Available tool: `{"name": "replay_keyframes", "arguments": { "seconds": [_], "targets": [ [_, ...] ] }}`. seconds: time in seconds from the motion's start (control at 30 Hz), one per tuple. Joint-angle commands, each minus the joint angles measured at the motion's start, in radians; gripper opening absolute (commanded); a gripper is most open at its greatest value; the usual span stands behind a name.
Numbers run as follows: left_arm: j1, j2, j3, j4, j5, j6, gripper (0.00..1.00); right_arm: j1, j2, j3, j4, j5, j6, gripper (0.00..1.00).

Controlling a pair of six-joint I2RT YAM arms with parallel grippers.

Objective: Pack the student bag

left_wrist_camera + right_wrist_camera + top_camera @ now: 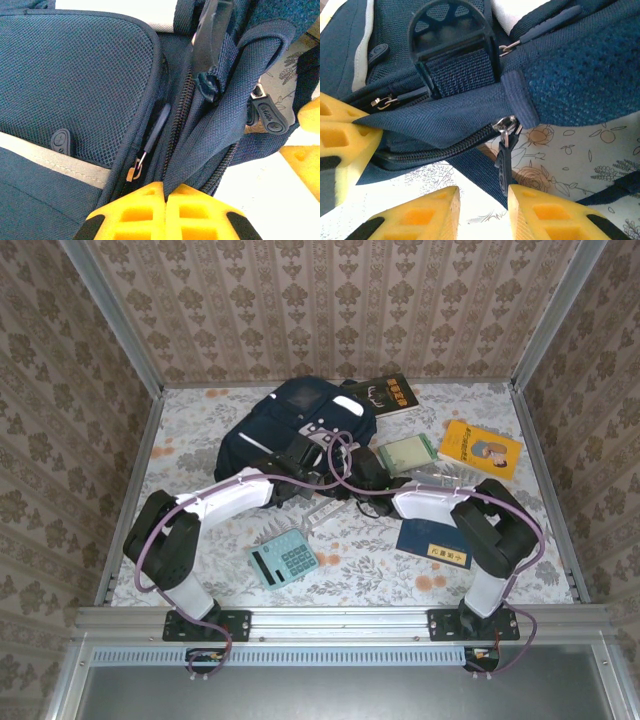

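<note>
The student bag [300,425], a large navy blue fabric backpack with white stripes, had both of my arms working at its near side. My left gripper [165,192] was clenched, its yellow fingertips meeting on a fold of the bag's navy fabric that ran up beside a line of dark zipper teeth. A slim navy zipper tab [159,122] lay just left of that fold. My right gripper [484,194] had its jaws apart and gripped nothing. A dark rubber zipper pull [502,162] hung from a metal ring just above the gap, and I could not tell whether it brushed a finger. Through the right wrist camera I also saw a yellow finger [335,145] of the left gripper on the flap's edge. Above the flap, a black plastic buckle [451,40] sat on a navy webbing strap. Farther out, the bag lay at the far middle of the floral-patterned table [200,450], a little left of centre. A black book with yellow lettering [392,393] lay just beside its far right corner, and a green-covered notebook [407,453] lay near its right side. A yellow book [480,447] lay farther right. A dark blue booklet [433,540] sat by my right arm, and a teal calculator [283,560] lay between the arms on the near side.
</note>
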Motion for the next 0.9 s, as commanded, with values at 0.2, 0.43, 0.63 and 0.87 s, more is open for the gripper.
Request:
{"name": "replay_keyframes", "arguments": {
  "seconds": [0.2, 0.43, 0.63, 0.87],
  "targets": [
    [-0.002, -0.036, 0.009, 0.032, 0.018, -0.029, 0.00, 0.002, 0.055, 0.055, -0.060, 0.081, -0.058, 0.34],
    [-0.002, -0.037, 0.012, 0.032, 0.029, -0.032, 0.00, 0.002, 0.094, 0.082, -0.065, 0.101, -0.078, 0.34],
    [-0.002, -0.034, 0.011, 0.032, 0.034, -0.035, 0.00, 0.003, 0.071, 0.066, -0.045, 0.068, -0.084, 0.00],
    [0.001, -0.017, 0.014, 0.038, 0.064, -0.049, 0.00, 0.023, 0.002, 0.018, -0.007, 0.001, -0.076, 0.00]
  ]
}}
